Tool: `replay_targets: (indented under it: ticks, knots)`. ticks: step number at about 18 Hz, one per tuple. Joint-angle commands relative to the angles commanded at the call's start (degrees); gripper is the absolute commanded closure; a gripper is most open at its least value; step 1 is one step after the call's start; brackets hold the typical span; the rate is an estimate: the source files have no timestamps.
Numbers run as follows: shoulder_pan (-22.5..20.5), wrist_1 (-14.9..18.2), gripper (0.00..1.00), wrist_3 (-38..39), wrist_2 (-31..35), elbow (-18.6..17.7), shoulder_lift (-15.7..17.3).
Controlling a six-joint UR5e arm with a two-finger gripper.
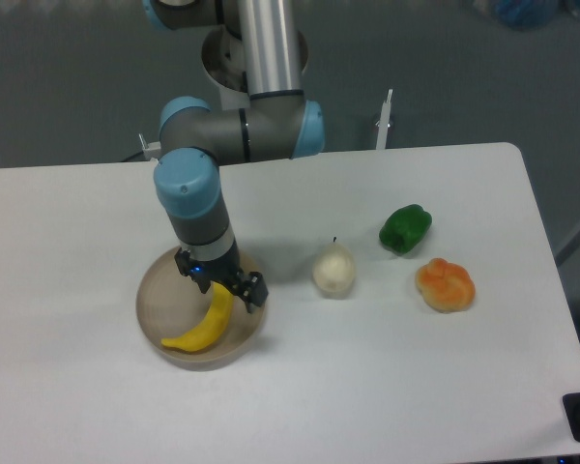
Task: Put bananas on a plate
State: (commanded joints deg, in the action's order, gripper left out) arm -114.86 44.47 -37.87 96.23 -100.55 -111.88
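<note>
Robot gripper (226, 286) at the upper end of a yellow banana (205, 325) lying on a tan plate (155, 295) at the counter's (367, 387) left

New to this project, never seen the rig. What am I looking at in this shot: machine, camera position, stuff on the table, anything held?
It is one robot arm with a two-finger gripper, seen by a single fixed camera looking down at a white table from the side opposite the arm's base. The gripper is down over a tan plate, its fingers at the upper end of a yellow banana that lies in the plate. Whether it grips the banana or has let go cannot be told. Off to the right lie a pale pear, a green pepper and a lumpy orange bread roll, all apart from each other.
</note>
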Motion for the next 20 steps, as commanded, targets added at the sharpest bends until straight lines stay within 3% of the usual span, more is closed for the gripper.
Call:
replay_targets:
  ticks: [5, 11, 14, 16, 20]
  knots:
    - [-4.4, 0.1, 0.00, -7.9, 0.2, 1.6, 0.6]
    - [-12.6, 0.9, 0.00, -19.9, 0.2, 3.2, 3.3]
    - [-13.5, 1.0, 0.00, -27.8, 0.3, 4.4, 2.9]
    - [-16.2, 1.1, 0.00, -30.8, 0.2, 5.1, 3.3]
    - [-16.7, 1.1, 0.00, -34.2, 0.3, 5.1, 3.3]
